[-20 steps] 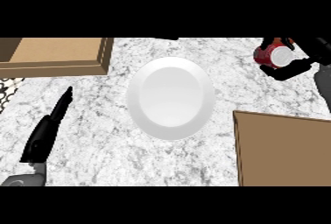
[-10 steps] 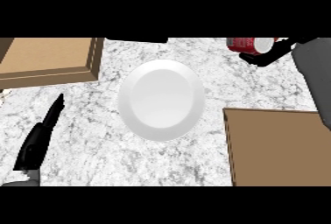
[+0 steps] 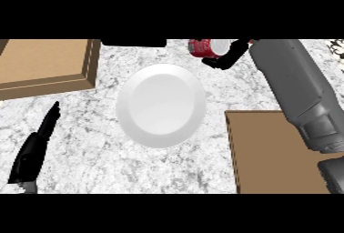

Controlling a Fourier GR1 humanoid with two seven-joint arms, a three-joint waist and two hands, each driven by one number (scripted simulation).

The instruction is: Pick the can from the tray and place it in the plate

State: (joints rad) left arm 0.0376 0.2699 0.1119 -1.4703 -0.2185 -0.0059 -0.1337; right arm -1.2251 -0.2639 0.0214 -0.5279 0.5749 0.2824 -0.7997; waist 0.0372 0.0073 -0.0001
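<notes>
Can [image 3: 204, 47] clamped in right hand [image 3: 227, 57], apparently just beyond the plate [image 3: 161, 105] rim; left hand [image 3: 33, 152] flat, fingers straight, lower left.

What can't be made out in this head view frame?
All in the head view:
1. can: upper side cut off by the top edge; label unreadable.
2. dark thing at the top edge: only a strip shows, unidentifiable.
3. brown tray at right: partly covered by the right forearm, cut off below.
4. left hand: wrist cut off by the lower edge.
</notes>
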